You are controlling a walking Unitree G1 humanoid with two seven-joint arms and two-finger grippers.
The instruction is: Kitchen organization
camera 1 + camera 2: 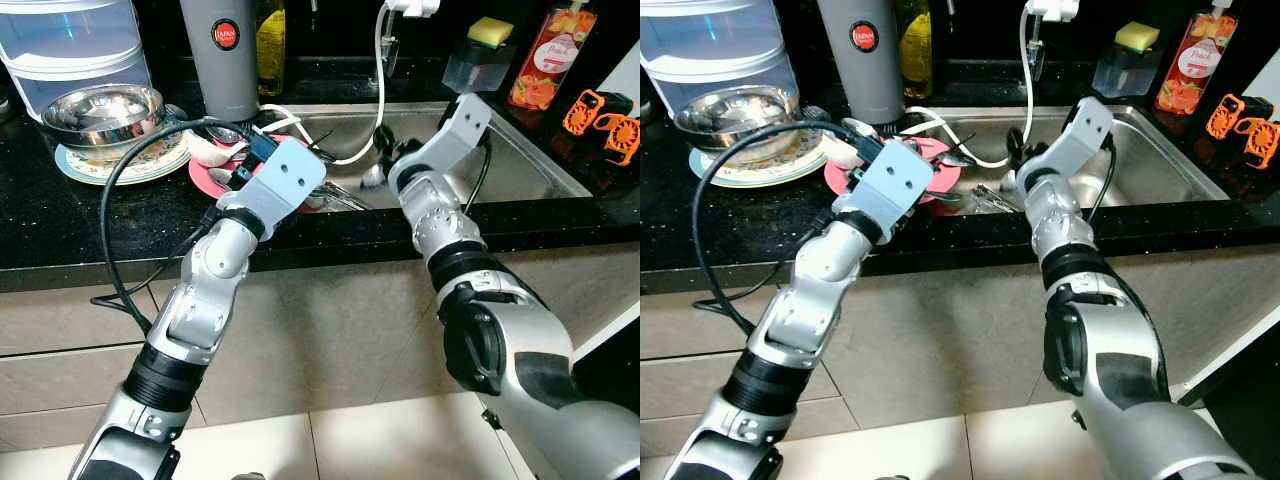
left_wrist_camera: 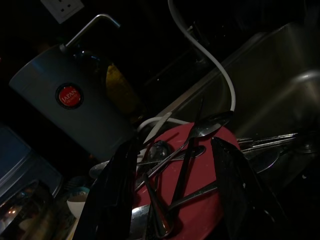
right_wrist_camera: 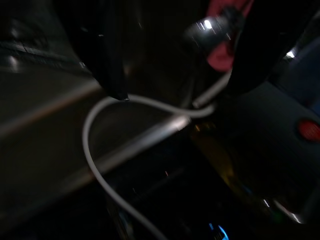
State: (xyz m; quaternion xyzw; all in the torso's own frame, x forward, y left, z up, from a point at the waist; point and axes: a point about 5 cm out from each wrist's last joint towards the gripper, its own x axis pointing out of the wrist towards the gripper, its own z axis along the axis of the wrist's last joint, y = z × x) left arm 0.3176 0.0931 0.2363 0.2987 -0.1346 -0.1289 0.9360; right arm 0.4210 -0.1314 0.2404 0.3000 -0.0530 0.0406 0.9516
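Left pincer [image 2: 172, 195] released, hovering over red plate [image 2: 200, 200] w/ spoons [image 2: 200, 150]; right pincer [image 3: 175, 65] released, over sink [image 1: 520, 150].

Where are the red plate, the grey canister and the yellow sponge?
red plate [image 2: 205, 190]: left wrist view, bare patch between the spoons.
grey canister [image 1: 222, 75]: left eye view, side wall below its red badge.
yellow sponge [image 1: 490, 30]: left eye view, top face.

Open hand [image 3: 175, 60], white hose [image 3: 100, 120], sink [image 3: 45, 115]

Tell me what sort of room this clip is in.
A home kitchen: a steel sink set in a black counter, a red plate piled with spoons, and dish soap nearby.
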